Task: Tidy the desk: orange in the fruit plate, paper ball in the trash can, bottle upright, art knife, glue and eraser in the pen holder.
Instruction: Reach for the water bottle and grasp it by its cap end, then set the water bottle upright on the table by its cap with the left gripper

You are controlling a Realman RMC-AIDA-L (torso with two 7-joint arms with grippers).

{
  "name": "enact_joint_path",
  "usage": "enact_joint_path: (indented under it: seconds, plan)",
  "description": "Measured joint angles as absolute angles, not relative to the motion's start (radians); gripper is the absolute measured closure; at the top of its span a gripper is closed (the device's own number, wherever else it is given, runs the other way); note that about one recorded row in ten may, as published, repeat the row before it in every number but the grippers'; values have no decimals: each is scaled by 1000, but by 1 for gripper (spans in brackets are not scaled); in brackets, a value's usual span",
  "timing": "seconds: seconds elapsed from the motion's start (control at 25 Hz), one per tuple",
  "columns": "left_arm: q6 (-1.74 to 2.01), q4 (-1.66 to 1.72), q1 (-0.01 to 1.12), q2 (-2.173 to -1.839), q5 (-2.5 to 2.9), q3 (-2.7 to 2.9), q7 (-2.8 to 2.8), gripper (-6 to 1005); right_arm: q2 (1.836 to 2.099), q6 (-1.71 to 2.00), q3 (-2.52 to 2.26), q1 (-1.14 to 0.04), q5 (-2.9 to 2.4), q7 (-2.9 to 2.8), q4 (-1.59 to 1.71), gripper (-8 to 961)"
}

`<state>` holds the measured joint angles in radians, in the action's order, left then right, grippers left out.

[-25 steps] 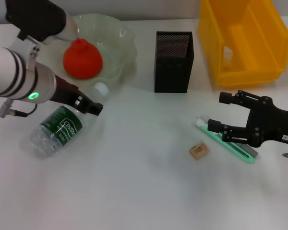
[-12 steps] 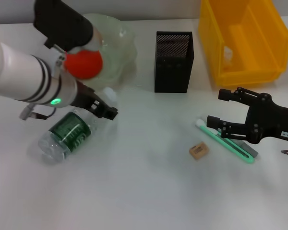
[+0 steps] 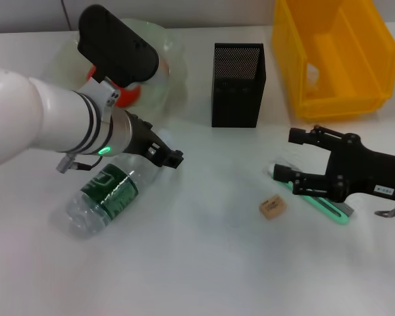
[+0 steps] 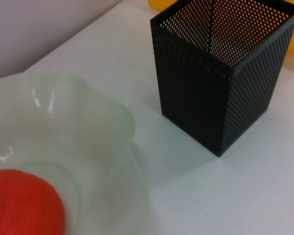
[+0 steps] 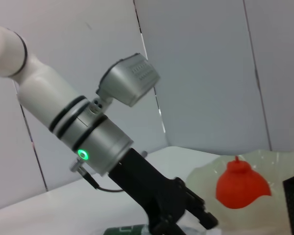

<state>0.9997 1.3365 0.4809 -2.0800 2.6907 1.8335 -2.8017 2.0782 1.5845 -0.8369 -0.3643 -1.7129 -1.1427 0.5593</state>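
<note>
Lab bench, bare white table (image 3: 204, 263), grey partition panels (image 5: 206, 73)

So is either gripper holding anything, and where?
The left gripper is open over the bottle's neck, not holding it yet; the right gripper is open over the knife, holding nothing.

Bench (image 3: 204, 263): plain white.
Orange (image 3: 128, 93): red-orange.
Fruit plate (image 4: 88, 127): translucent pale green.
Pen holder (image 3: 237, 85): black, fine mesh of small holes.
Trash can (image 3: 336, 56): bright yellow.
Bottle (image 3: 105, 197): clear plastic, dark green label with white lettering.
Eraser (image 3: 272, 207): tan-beige, faint dark print.
Art knife (image 3: 316, 201): mint green with a grey part.
Left arm (image 3: 33, 125): white with black bands, silver cuff, green light; black left tool (image 3: 170, 158).
Right tool (image 3: 293, 155): black.
</note>
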Motion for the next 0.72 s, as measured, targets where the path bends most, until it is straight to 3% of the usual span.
enact_joint_path:
  seconds: [0.4, 0.52, 0.72]
  plan:
    - [912, 1257, 486, -2080, 2699, 1889, -2823, 274, 2077, 1584, -836, -383, -1712, -1123, 519, 101]
    - [870, 1280, 452, -2080, 2701, 1924, -2800, 453, 2077, 1586, -836, -382, -1712, -1123, 519, 101]
    - [864, 1310, 421, -2077, 2703, 1928, -2788, 500, 2077, 1592, -834, -377, -1712, -1123, 517, 101]
